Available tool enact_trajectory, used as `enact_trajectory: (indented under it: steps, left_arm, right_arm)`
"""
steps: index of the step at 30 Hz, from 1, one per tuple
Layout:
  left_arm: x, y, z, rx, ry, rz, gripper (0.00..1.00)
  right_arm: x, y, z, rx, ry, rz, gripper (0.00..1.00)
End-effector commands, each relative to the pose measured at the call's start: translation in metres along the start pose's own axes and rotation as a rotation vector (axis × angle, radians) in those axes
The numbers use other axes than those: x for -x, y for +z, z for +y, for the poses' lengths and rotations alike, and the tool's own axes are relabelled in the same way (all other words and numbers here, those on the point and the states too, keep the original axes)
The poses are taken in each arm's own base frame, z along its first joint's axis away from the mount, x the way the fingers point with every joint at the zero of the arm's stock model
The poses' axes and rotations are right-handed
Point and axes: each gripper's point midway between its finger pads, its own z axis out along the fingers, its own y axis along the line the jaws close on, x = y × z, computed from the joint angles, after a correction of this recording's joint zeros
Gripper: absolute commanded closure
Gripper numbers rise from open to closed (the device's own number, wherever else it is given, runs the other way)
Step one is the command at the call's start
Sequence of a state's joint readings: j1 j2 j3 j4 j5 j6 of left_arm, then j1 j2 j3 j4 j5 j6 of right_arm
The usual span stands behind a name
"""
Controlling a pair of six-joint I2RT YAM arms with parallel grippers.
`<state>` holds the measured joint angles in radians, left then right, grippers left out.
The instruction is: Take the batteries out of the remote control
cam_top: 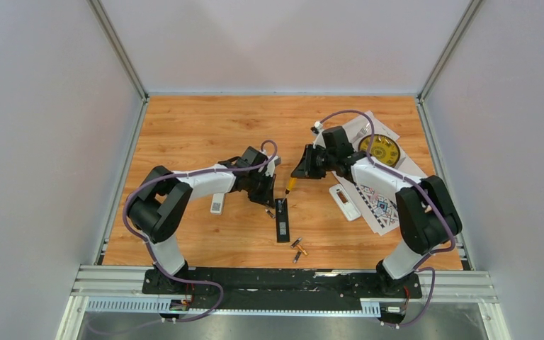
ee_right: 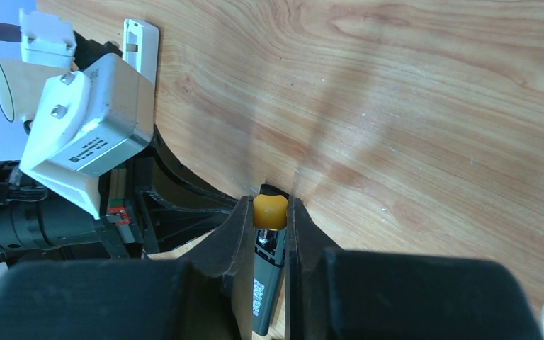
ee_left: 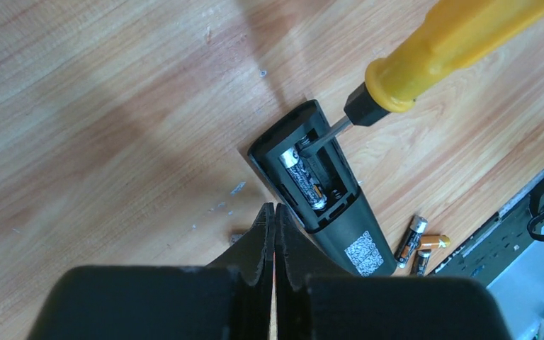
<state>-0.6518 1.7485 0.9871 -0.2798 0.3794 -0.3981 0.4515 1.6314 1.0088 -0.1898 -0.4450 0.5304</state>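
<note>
Black slab remote, cylindrical battery inside, yellow screwdriver.

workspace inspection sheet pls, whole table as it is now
surface: wooden table, small white specks
job's things: black remote open, one battery inside; loose batteries beside it
clutter: white remote, small white item, papers, yellow disc
claws: left claw shut, empty; right claw shut on screwdriver, tip in the compartment
cables: purple cable along each arm
surroundings: grey walls, metal frame
</note>
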Motion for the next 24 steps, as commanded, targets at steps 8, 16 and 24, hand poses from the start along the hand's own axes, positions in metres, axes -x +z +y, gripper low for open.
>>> enact_trajectory:
  steps: [8, 16, 24]
  left_arm:
    - [-0.004, 0.012, 0.008, 0.011, -0.016, 0.016, 1.00]
    - [-0.012, 0.017, 0.014, 0.023, -0.042, 0.029, 1.00]
    - [-0.017, 0.016, 0.019, 0.050, -0.046, 0.036, 1.00]
  right_arm:
    - [-0.005, 0.017, 0.009, 0.044, -0.001, 0.006, 1.00]
    - [-0.013, 0.021, 0.017, 0.114, 0.072, 0.021, 1.00]
    - [-0.015, 0.024, 0.027, 0.184, 0.137, 0.037, 1.00]
